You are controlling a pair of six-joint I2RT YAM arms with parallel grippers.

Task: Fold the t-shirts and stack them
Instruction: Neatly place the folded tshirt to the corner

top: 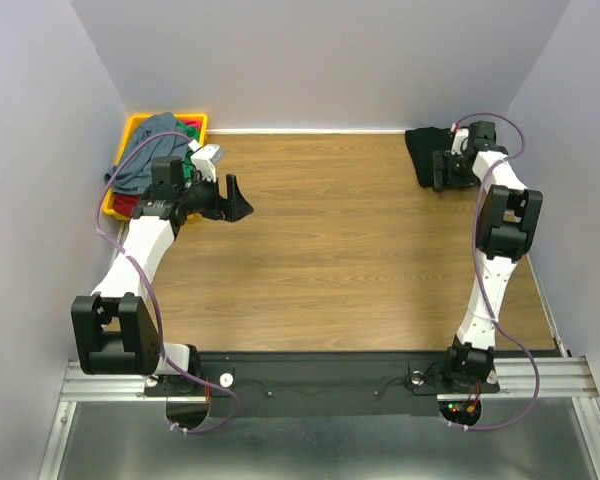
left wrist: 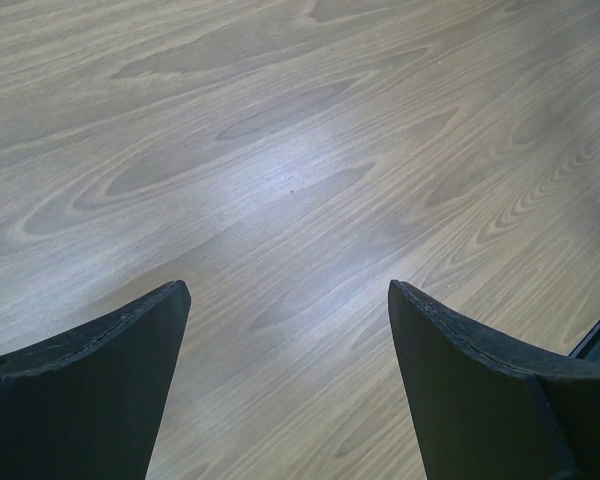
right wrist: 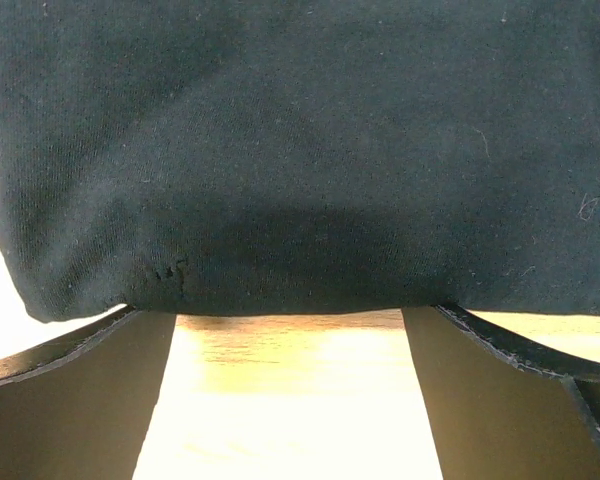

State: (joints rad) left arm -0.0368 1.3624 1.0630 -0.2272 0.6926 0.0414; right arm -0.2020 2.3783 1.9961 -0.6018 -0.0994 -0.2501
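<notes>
ok so the black t-shirt (top: 422,150) sits folded-ish in the far right corner of the desk (top: 340,240), right arm reaching over to it. Right end effector (right wrist: 290,318) is spread wide, nothing pinched. In the wrist cam the shirt's edge fills everything just ahead of the fingertips (right wrist: 100,380), w/ a strip of bare wood between them. Can't tell if they're actually touching the cloth tbh. Left end effector (left wrist: 288,292) is also spread, hanging over bare wood near the far left, just beside the yellow tray (top: 137,128). Other shirts are piled in that tray: slate grey-blue t-shirt (top: 145,155) on top and drooping over the rim, w/ bits of the green t-shirt (top: 190,163) & red t-shirt (top: 189,126) poking out. Any tags/print are too small to read.
</notes>
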